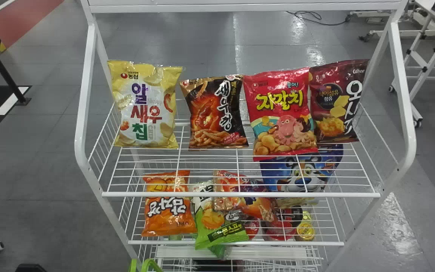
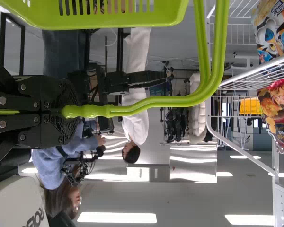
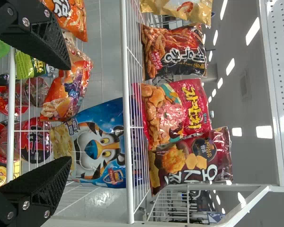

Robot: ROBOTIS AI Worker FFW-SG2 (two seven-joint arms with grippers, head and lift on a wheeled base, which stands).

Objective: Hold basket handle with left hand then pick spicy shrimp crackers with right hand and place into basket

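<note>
The spicy shrimp crackers, a black and orange bag (image 1: 217,113), stand on the upper shelf between a yellow bag and a red one. The right wrist view shows the same crackers (image 3: 175,51) beyond my right gripper (image 3: 69,113), whose two fingers are wide apart with nothing held. My left gripper (image 2: 64,111) is shut on the green basket handle (image 2: 151,101); part of the basket (image 2: 104,21) is visible in the left wrist view. At the head view's bottom edge, green handle parts (image 1: 151,264) stand in front of the rack.
The white wire rack (image 1: 240,194) has a front rail on each shelf and slanted side frames. Beside the crackers are the yellow bag (image 1: 145,105), red bag (image 1: 281,113) and maroon bag (image 1: 336,102). Lower down lie an orange bag (image 1: 169,204), a blue bag (image 1: 304,170) and several other snacks.
</note>
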